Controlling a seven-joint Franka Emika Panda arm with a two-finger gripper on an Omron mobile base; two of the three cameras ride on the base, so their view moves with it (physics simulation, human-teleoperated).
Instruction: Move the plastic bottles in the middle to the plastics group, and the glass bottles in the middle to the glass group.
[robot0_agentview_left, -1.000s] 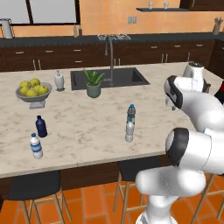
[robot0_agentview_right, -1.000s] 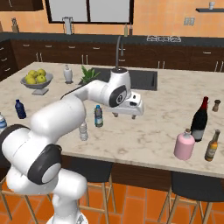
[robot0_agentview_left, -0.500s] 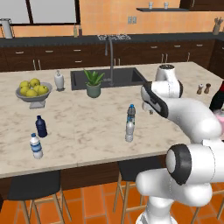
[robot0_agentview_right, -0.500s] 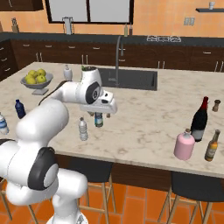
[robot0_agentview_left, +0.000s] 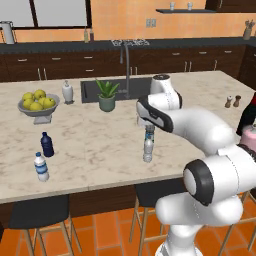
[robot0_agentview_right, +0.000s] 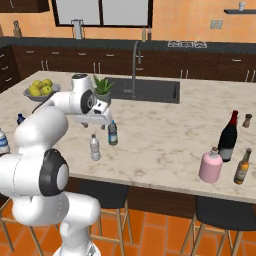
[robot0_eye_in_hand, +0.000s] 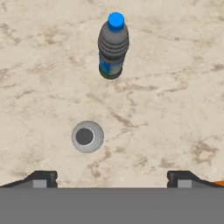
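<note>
Both water bottles stand upright, caps up: the clear-grey bottle (robot0_eye_in_hand: 87, 136) seen from straight above, the blue-label bottle (robot0_eye_in_hand: 113, 46) just beyond. The gripper (robot0_eye_in_hand: 111, 178) hangs above them, fingers spread wide and apparently empty.

The island countertop (robot0_agentview_left: 90, 150) looked like polished marble, cream with brown veining, smooth and faintly glossy. The clear-grey water bottle (robot0_agentview_right: 94, 148) seemed thin, see-through plastic with ribbed sides; the blue-label water bottle (robot0_eye_in_hand: 113, 46) had a darker ribbed plastic body and a glossy blue cap. The pink bottle (robot0_agentview_right: 210, 166) looked smooth and softly shiny. The wine bottle (robot0_agentview_right: 228, 137) was dark and glossy. The cabinets (robot0_agentview_left: 50, 67) appeared dark wood, the faucet (robot0_agentview_right: 135, 65) brushed metal, and the floor (robot0_agentview_right: 165, 235) glazed orange tile.
</note>
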